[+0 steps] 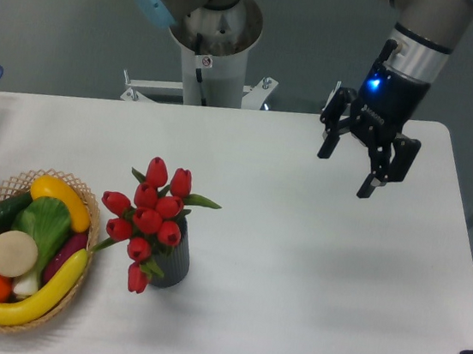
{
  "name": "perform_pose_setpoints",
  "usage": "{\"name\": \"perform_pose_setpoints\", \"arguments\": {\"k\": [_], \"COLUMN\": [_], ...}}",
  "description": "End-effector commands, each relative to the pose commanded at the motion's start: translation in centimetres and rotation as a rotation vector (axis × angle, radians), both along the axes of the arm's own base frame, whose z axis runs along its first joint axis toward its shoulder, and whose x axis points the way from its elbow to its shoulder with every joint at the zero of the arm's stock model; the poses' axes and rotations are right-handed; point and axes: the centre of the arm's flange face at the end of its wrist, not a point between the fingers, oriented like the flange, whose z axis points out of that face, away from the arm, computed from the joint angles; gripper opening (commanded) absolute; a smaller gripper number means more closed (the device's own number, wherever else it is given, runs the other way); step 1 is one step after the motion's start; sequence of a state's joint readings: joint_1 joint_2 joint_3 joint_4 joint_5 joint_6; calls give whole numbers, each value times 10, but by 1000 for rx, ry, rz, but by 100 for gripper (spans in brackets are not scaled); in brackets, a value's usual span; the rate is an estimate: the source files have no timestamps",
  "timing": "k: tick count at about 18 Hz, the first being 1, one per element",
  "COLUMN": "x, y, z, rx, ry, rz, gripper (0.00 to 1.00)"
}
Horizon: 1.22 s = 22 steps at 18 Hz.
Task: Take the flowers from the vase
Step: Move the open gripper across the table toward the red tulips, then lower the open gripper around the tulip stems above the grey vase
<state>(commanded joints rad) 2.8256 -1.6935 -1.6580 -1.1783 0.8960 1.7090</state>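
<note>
Claw point(344, 172) is held spread wide, empty, above the surface point(312, 264). Red tulips point(148, 218) are seated in the dark ribbed vase point(173, 264), well apart.

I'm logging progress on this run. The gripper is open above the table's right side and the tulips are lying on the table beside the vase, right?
Not quite. The fixed camera shows the flowers standing in the vase, not lying beside it. The rest holds: the gripper is open above the right side of the table.

A silver-grey jointed arm with a pale blue cap point(152, 2) is tipped by a black two-finger gripper point(346, 170) lit by a blue lamp.
</note>
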Motion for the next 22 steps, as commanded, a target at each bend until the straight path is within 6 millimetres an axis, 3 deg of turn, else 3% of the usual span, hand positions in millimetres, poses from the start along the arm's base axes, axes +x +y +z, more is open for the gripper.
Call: {"name": "perform_pose_setpoints", "arguments": {"k": [7,14,22], "x": [20,56,75], "y": [12,50,51], "z": [-24,-45,-75], "rx": [59,63,138], "ry": [-87,-253,-390], "rz": [56,70,49], "gripper": [100,100,100]}}
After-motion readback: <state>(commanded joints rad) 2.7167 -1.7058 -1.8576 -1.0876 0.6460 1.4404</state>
